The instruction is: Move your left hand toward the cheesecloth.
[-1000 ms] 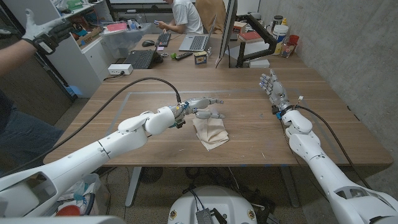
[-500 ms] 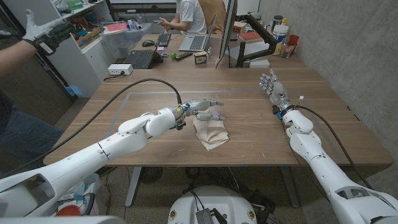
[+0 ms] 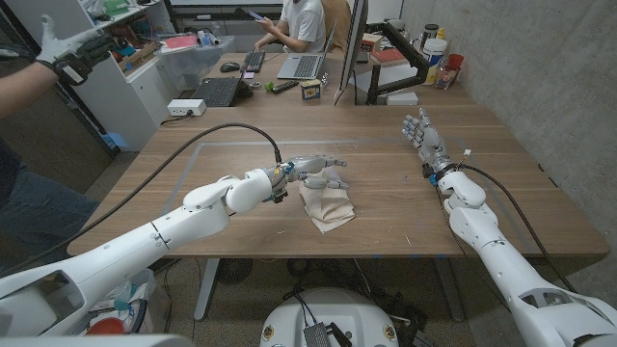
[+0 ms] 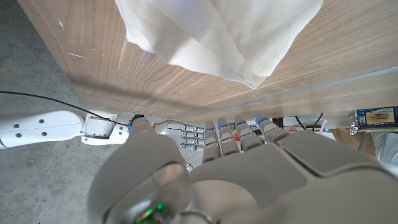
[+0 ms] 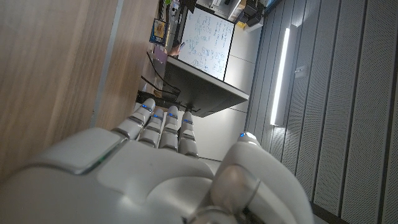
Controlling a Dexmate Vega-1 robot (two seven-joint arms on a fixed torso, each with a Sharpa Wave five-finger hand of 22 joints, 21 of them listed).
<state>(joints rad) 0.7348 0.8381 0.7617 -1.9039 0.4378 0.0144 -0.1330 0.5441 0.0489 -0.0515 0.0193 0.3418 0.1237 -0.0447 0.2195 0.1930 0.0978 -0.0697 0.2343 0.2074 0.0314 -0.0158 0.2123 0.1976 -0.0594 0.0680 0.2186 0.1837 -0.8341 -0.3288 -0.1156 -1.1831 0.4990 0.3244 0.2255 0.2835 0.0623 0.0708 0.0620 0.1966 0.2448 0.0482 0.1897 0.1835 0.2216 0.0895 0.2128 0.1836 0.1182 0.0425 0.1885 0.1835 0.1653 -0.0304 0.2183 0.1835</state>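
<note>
Fingers (image 3: 333, 173) of left hand (image 3: 318, 171) overhang cheesecloth's (image 3: 326, 205) far edge.

Cheesecloth (image 3: 326, 204): cream, crumpled, seemingly folded, lying on wooden table near front edge.

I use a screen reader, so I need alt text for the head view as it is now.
The robot's left hand, fingers spread, holds nothing and hovers at the far edge of a crumpled cream cheesecloth on the wooden table. The right hand waits apart, fingers up and empty.
</note>
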